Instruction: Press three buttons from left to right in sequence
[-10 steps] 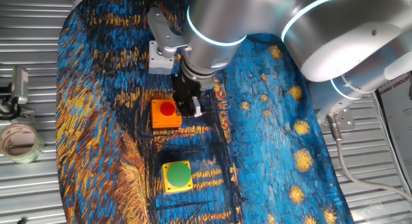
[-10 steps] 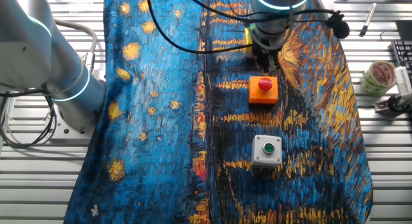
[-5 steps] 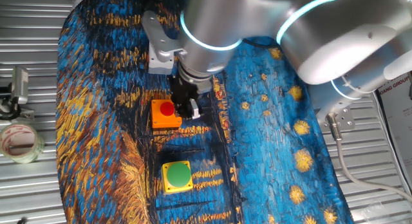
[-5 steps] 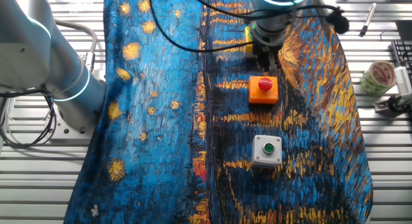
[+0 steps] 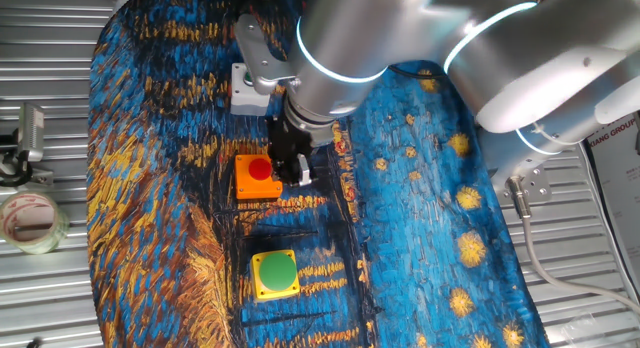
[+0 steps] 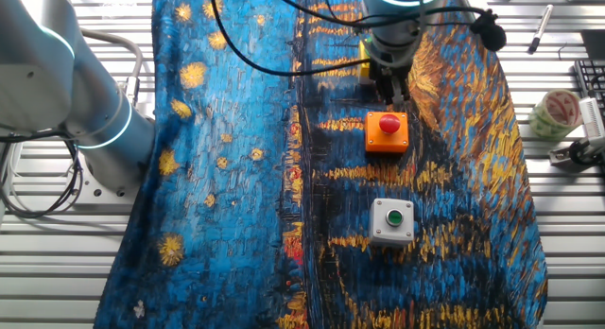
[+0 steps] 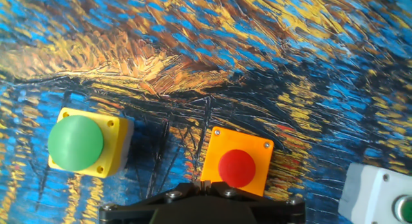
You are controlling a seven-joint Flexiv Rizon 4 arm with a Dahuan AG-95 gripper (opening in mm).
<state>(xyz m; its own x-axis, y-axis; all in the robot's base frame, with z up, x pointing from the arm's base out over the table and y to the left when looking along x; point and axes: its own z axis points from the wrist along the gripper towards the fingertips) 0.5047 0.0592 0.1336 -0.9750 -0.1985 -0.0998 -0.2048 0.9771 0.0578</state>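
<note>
cloth [image 6: 227, 178]: covers tabletop middle; open room on its blue half
arm [image 5: 420, 48]: reaches down, wrist vertical
gripper [image 5: 290, 166]: above orange box [image 6: 387, 132], beside red button; fingers closed
buttons: in a row, apart; yellow box [image 5: 275, 274], white box [image 6: 392, 222]

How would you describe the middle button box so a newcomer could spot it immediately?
On the blue and gold painted cloth, three button boxes sit in a row. The middle one, by the end effector, is orange with a red button; its neighbours both have green buttons.
</note>
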